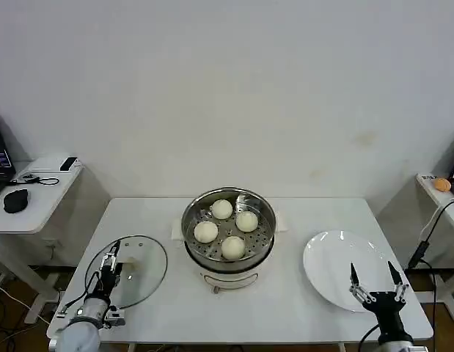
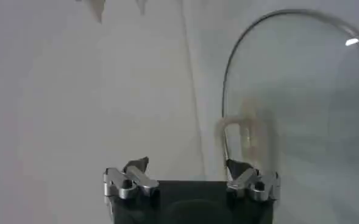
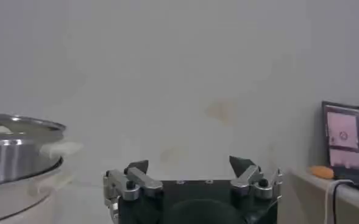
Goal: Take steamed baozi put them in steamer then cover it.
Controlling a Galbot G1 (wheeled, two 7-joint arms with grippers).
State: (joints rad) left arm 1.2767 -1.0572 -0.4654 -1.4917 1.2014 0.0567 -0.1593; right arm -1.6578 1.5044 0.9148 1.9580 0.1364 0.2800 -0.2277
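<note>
With all four baozi (image 1: 227, 228) in the steamer (image 1: 229, 233), our spread left gripper (image 1: 109, 268) hovers at the cover (image 1: 131, 270) to lift it, while our right gripper (image 1: 373, 281) waits spread over the plate (image 1: 337, 268).

- Left gripper (image 1: 109, 268): over the table's (image 1: 160, 308) front-left corner; its arm runs off the head view's bottom edge. Left wrist view: gripper body cut by the bottom edge.
- Cover (image 2: 301, 103): left wrist view, far side cut off by the picture's edge; handle (image 2: 243, 131) seen blurred.
- Right gripper (image 1: 375, 282): at the table's front-right corner; wrist and arm cut by the bottom edge.
- Plate (image 1: 326, 260): front rim partly hidden behind the right gripper.
- Steamer (image 3: 17, 152): right wrist view, cut by the picture's edge; contents mostly hidden behind the wall.
- Steamer base (image 1: 230, 280): mostly hidden under the pot.
- Orange object (image 1: 441, 185): side shelf, too small to identify.
</note>
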